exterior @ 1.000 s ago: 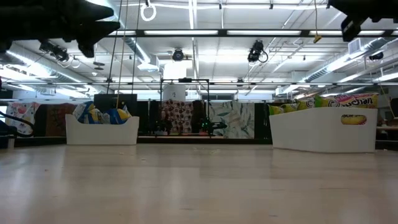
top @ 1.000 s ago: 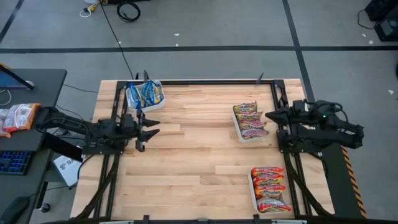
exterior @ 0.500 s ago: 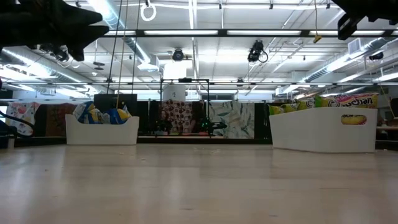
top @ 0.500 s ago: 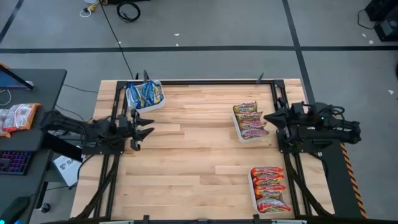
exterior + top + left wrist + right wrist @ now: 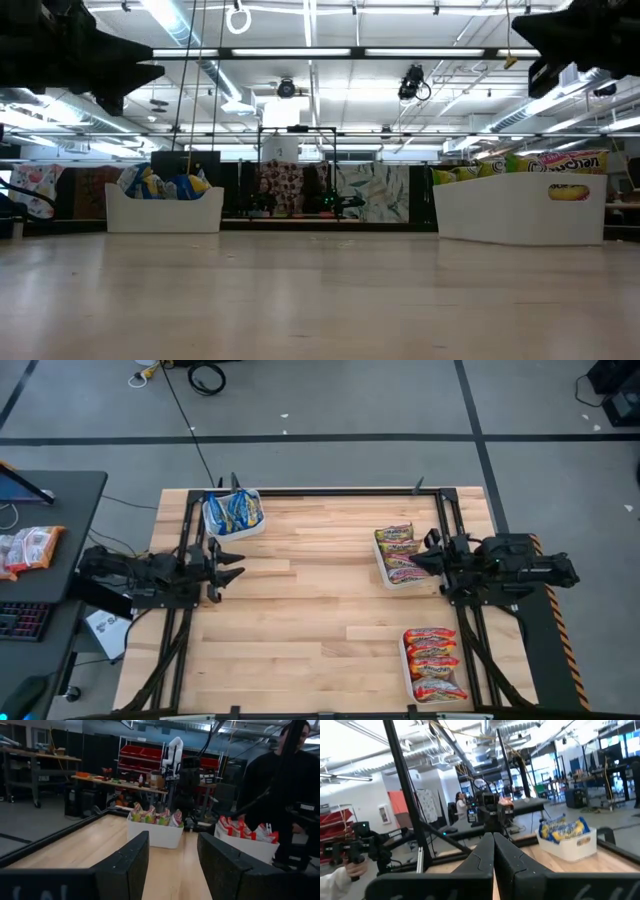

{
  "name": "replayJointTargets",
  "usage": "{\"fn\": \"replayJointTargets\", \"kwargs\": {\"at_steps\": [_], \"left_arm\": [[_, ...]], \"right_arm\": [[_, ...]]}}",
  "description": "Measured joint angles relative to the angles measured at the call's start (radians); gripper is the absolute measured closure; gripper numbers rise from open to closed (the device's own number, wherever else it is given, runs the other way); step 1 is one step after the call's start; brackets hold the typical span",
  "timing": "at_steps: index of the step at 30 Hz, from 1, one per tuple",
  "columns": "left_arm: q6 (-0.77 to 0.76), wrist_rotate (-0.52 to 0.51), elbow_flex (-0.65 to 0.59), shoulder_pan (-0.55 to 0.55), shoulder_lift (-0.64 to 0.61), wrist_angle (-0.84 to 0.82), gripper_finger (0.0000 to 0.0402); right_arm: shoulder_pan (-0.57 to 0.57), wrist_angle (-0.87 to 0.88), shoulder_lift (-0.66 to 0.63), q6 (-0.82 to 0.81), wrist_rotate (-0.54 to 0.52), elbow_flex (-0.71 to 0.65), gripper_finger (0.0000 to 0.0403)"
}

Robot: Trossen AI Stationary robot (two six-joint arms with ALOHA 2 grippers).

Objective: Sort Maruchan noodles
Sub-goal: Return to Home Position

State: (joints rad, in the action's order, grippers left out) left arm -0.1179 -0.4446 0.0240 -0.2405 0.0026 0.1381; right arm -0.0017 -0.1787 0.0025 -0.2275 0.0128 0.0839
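The Maruchan noodles lie in three white trays: blue-yellow packets [image 5: 233,512] at the far left, yellow-green packets [image 5: 398,550] at the right, orange-red packets [image 5: 433,665] at the near right. More packets [image 5: 28,547] lie on the side desk off the table's left edge. My left gripper [image 5: 234,565] hangs open above the left edge, near side of the blue-yellow tray, with nothing between its fingers [image 5: 125,865]. My right gripper [image 5: 415,557] is shut and empty, raised above the right rim of the yellow-green tray; its fingers [image 5: 485,857] point level across the table.
Black frame rails [image 5: 440,520] run along the table's left and right sides under the arms. The middle of the wooden table [image 5: 310,590] is bare. A person in black [image 5: 280,780] stands beyond the right side, and a hand [image 5: 350,865] shows beyond the left.
My left gripper has drawn back toward the table's left edge and sunk a little, still open. My right arm has swung straight, its shut gripper sinking and sliding over the yellow-green tray's right rim. No packet has moved.
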Motion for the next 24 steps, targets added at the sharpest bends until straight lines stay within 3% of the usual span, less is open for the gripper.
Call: {"fn": "replayJointTargets", "kwargs": {"at_steps": [8,16,19,24], "left_arm": [[-0.035,0.022,-0.015,-0.021,0.002,-0.015,0.0255],[-0.02,0.071,-0.009,-0.017,0.002,-0.071,0.0345],[0.023,0.106,0.066,0.003,0.002,-0.204,0.039],[0.044,0.241,0.168,0.068,0.0,-0.317,0.0394]], "right_arm": [[0.007,-0.023,0.0,0.042,-0.04,-0.078,0.0398],[0.072,0.06,0.0,0.082,-0.046,-0.078,0.0397],[0.074,0.059,0.0,0.081,-0.046,-0.078,0.0397],[0.071,0.06,0.0,0.082,-0.046,-0.078,0.0399]]}}
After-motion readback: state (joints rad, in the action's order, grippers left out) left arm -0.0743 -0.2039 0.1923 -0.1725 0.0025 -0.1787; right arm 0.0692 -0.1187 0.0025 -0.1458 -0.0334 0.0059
